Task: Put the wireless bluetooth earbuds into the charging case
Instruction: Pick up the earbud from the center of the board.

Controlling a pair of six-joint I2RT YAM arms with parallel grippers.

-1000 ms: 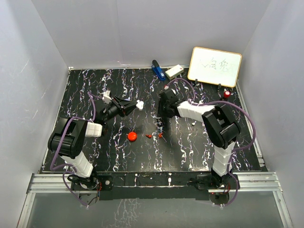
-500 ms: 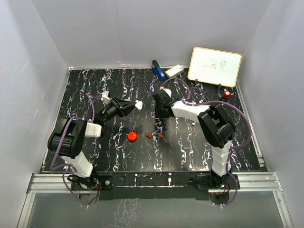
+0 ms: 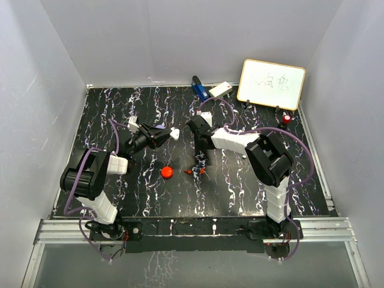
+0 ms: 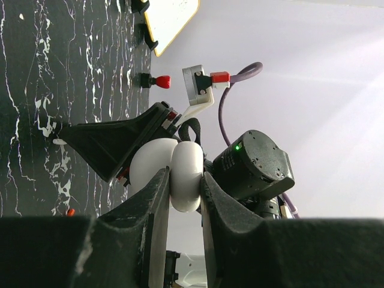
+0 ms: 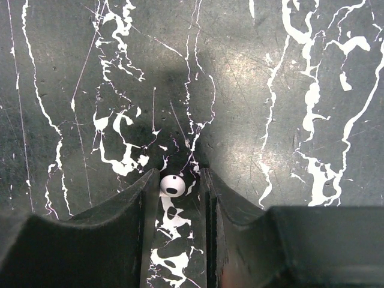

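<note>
The earbud, low over the table just right of the red case, should be pinched squarely across its bulb before lifting, or it may squirt out. It is a tiny white bead with a dark opening. The right gripper brackets it narrowly, but I cannot tell if it truly grips. Behind the red case, the left gripper clamps the white case.

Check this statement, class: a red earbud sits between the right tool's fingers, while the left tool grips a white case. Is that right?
Not quite. The earbud between the right tool fingers is white, not red, as the right wrist view shows. The rest stands: the left tool grips a white case.
</note>
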